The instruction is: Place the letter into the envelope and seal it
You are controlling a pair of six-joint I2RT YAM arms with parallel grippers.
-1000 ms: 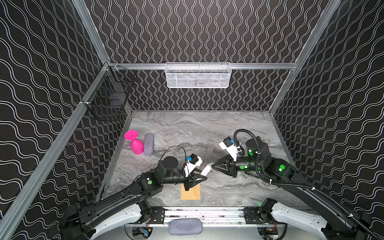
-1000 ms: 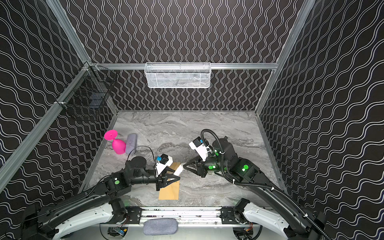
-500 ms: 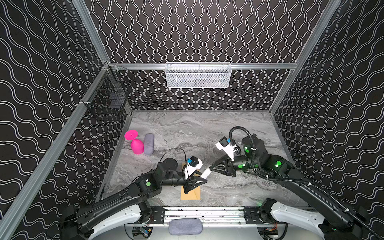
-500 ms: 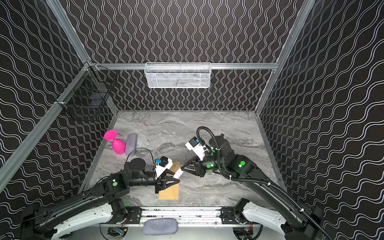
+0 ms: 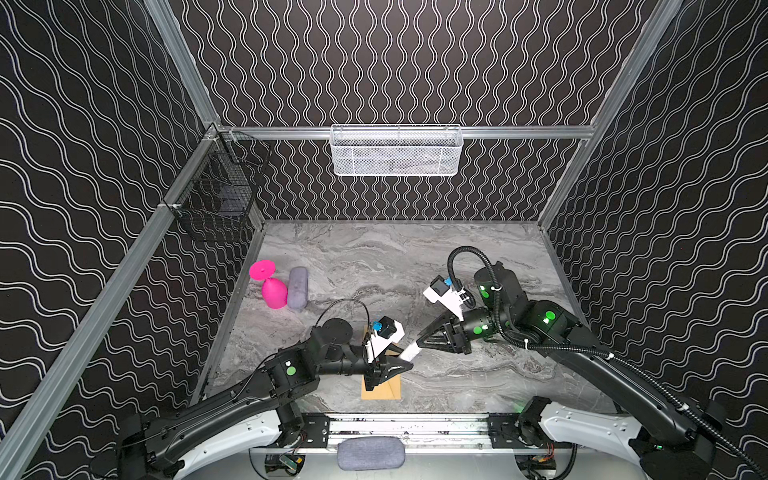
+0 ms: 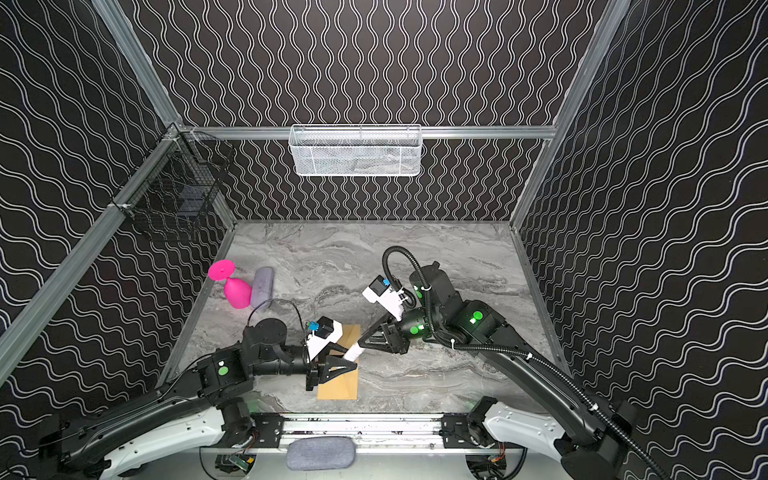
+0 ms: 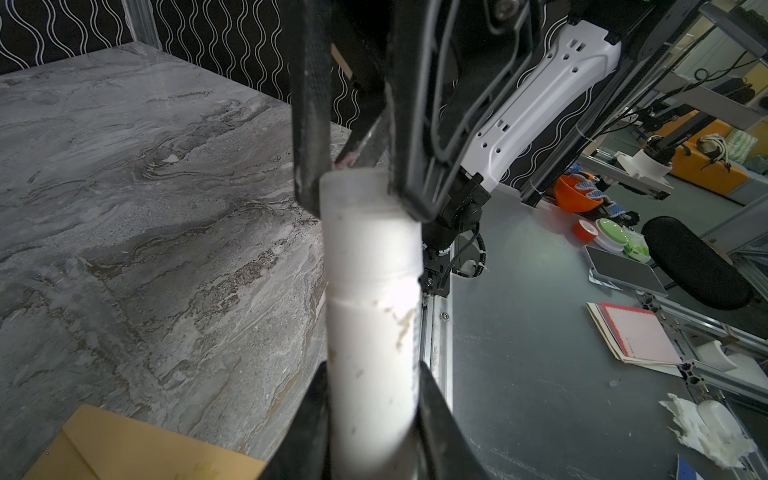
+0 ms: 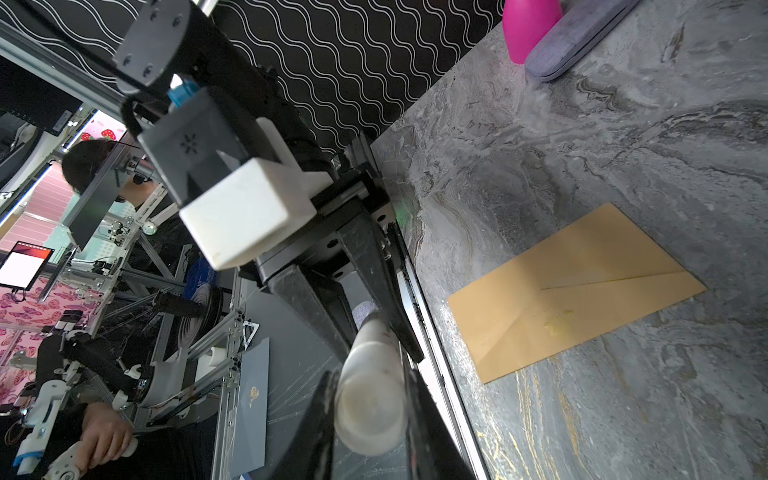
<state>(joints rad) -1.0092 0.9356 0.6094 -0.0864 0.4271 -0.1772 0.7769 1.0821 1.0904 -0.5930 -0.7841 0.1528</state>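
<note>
The envelope lies flat at the near edge of the desk, under the left tool; we judge it light, limp and apt to slide, so best pinned and taken by the flap; the letter we cannot see. The left tool and the right tool each pinch one white tube; the contents of the mesh basket are unclear.

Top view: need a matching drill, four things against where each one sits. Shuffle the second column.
1. envelope
2. white tube
3. pink goblet
4. mesh basket

A. hung on the back rail
B. flat on the table, near its front edge
C. gripped by the left gripper and the right gripper
D. beside the grey case

Pairs: 1-B, 2-C, 3-D, 4-A
</note>
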